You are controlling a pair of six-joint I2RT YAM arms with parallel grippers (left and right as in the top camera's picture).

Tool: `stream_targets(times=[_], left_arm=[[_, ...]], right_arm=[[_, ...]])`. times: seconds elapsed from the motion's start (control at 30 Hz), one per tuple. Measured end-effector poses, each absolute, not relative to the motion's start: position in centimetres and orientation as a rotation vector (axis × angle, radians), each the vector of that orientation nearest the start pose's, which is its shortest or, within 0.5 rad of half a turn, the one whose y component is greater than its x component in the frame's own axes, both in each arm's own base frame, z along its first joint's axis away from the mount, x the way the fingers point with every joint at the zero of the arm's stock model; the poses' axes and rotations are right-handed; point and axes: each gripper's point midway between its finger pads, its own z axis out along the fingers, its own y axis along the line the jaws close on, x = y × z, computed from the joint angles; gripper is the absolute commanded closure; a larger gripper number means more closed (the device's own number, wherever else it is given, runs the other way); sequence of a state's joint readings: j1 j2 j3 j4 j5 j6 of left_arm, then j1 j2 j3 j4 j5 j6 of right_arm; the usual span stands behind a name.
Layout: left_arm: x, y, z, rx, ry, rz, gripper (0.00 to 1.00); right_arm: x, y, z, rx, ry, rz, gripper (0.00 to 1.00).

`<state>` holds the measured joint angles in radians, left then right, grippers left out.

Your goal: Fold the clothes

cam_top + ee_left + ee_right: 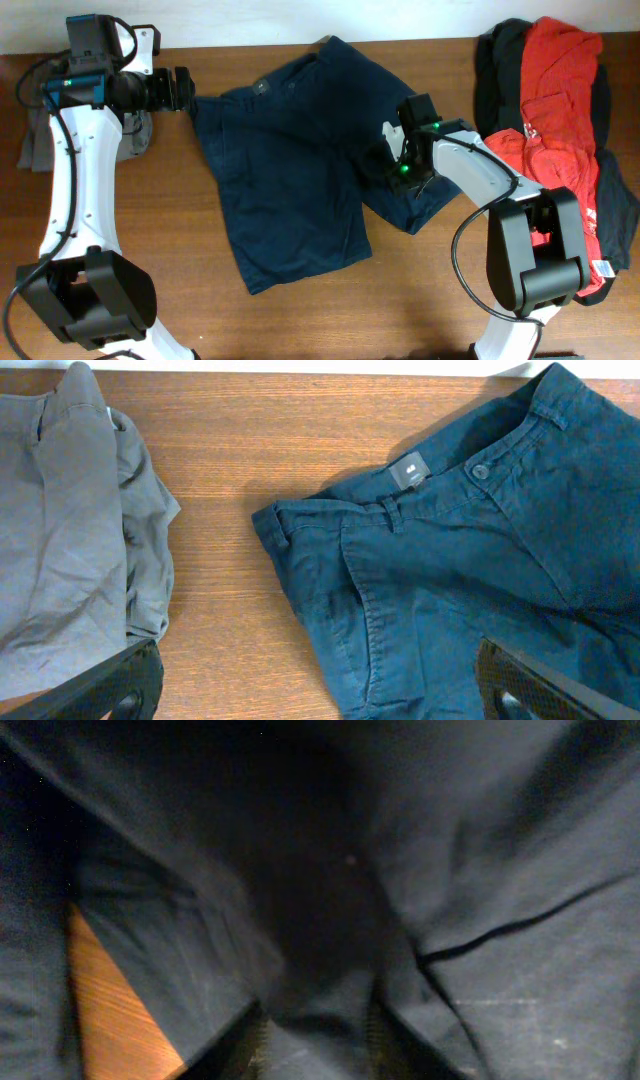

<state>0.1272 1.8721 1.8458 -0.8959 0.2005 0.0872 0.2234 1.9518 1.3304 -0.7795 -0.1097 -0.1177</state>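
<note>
Dark navy shorts (pixel 285 170) lie spread on the table's middle, waistband toward the back. My left gripper (pixel 186 88) is open and empty, hovering just left of the waistband corner (pixel 275 520); its fingers frame the shorts (pixel 450 580) and bare wood. My right gripper (pixel 392 160) is pressed into the right leg of the shorts (pixel 480 870), with a fold of navy fabric between its fingers (pixel 318 1040). Grey shorts (pixel 40 140) lie at far left, also in the left wrist view (pixel 70 530). A red T-shirt (pixel 555 110) and black garments (pixel 497 70) are piled at right.
The wooden table (pixel 150 230) runs under everything. The right pile reaches the table's right edge. The grey shorts sit under my left arm.
</note>
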Motion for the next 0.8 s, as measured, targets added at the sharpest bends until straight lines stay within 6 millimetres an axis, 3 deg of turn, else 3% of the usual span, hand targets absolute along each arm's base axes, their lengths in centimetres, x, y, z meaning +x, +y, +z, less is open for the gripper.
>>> stream_targets(times=[0.13,0.33,0.53,0.57,0.6,0.63,0.67,0.8], left_arm=[[49.1,2.8,22.6,0.034,2.476,-0.159,0.01],[49.0,2.8,22.4,0.033,2.484,-0.161,0.01],[48.8,2.9,22.3,0.03,2.491,-0.157,0.01],[48.8,2.9,22.3,0.03,2.492,-0.158,0.01],[48.8,2.9,22.3,0.03,2.494,-0.157,0.01],[48.8,2.9,22.3,0.03,2.495,-0.158,0.01],[48.8,2.9,22.3,0.03,2.495,-0.157,0.01],[48.8,2.9,22.3,0.028,2.496,-0.154,0.01]], right_arm=[[38.1,10.5,2.3,-0.525,2.922,0.168,0.96],[36.8,10.7,2.1,-0.532,2.969,0.194,0.96],[31.8,13.2,2.7,-0.671,3.099,0.264,0.96],[30.8,13.9,2.9,-0.727,3.11,0.27,0.93],[29.8,14.7,3.1,-0.786,3.121,0.271,0.66],[29.1,15.3,3.2,-0.837,3.122,0.268,0.45],[28.4,16.1,3.2,-0.89,3.122,0.257,0.35],[27.2,18.3,3.1,-1.015,3.083,0.217,0.27]])
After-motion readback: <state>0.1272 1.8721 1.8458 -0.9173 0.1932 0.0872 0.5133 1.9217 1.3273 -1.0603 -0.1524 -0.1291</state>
